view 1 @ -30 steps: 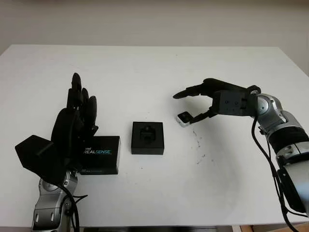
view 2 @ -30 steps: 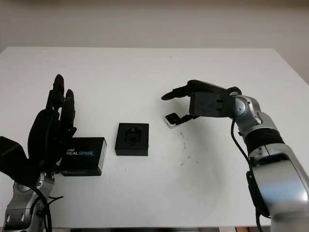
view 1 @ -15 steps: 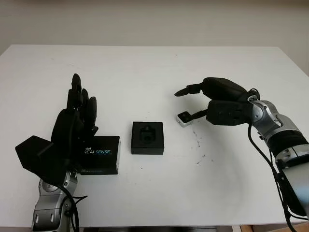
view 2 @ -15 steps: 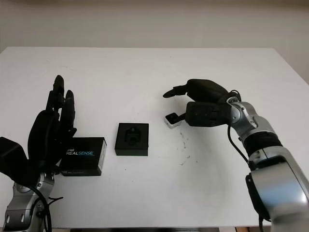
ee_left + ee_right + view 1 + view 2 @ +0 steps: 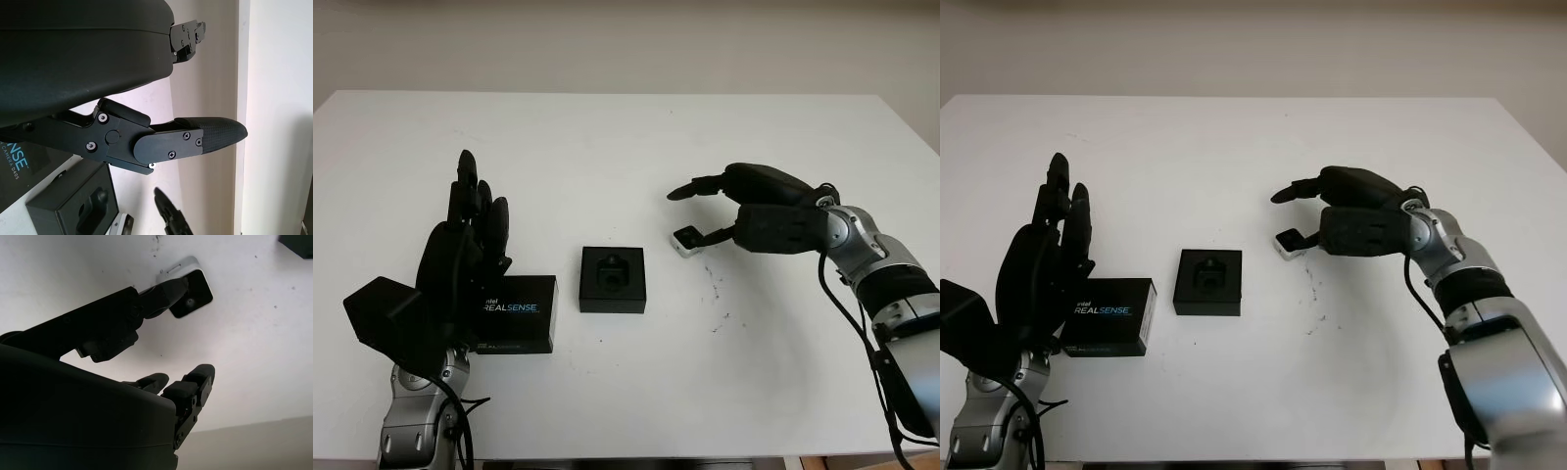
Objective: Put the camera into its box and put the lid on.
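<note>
We see a white table (image 5: 607,137) with three task items on it. The camera (image 5: 686,241), a small silver-edged block with a dark face, lies on the table right of centre. The open box (image 5: 613,279), black with a moulded insert, sits near the middle, just left of the camera and apart from it. The lid (image 5: 514,313), black and printed REALSENSE, lies flat to the left of the box with a narrow gap between them.

Our right hand (image 5: 744,211) reaches in from the right and is at the camera. In the right wrist view one finger (image 5: 166,293) has its tip against the camera's (image 5: 188,291) silver edge, while the other two fingertips (image 5: 195,379) hang above the bare table, away from it. So the hand is spread around the camera and not closed on it; the camera is still lying on the table, touched on one side only.

Our left hand (image 5: 465,259) stands upright at the left, over the near-left end of the lid, holding nothing, its fingers pointing up and away from us. In the left wrist view its thumb (image 5: 195,139) sticks out over the table, with the box (image 5: 78,205) beyond it.
</note>
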